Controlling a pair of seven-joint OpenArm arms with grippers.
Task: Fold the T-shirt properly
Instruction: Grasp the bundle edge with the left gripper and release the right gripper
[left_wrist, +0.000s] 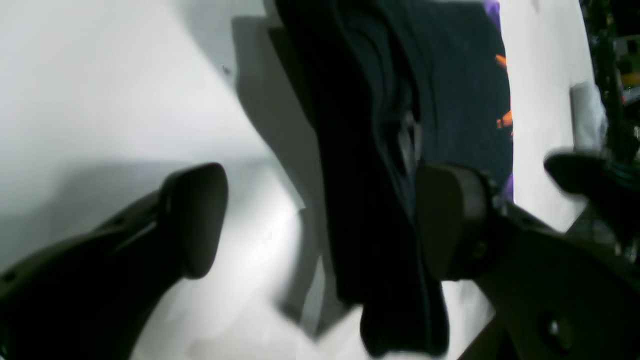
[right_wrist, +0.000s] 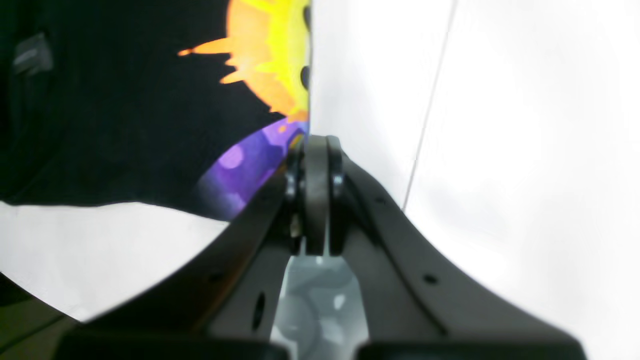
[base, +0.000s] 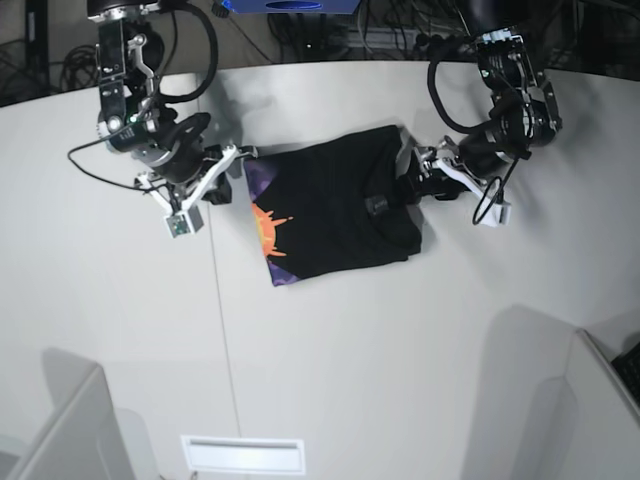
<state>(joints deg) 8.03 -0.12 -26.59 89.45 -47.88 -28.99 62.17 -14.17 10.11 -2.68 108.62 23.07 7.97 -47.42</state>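
Observation:
The black T-shirt (base: 340, 205) lies folded on the white table (base: 330, 340), with its orange and purple print (base: 268, 228) showing along its left edge. My left gripper (left_wrist: 322, 220) is open wide, its fingers (left_wrist: 450, 220) on either side of the bunched black cloth (left_wrist: 370, 165) at the shirt's right edge (base: 412, 185). My right gripper (right_wrist: 317, 150) is shut at the shirt's far left corner (base: 245, 165), right where the purple print (right_wrist: 240, 165) ends. The cloth edge lies below the fingertips.
A thin seam (base: 222, 320) runs across the table left of the shirt. A white slot (base: 240, 455) sits at the front edge, with grey partitions at the front corners (base: 60, 430). Cables and equipment (base: 330, 30) lie behind the table.

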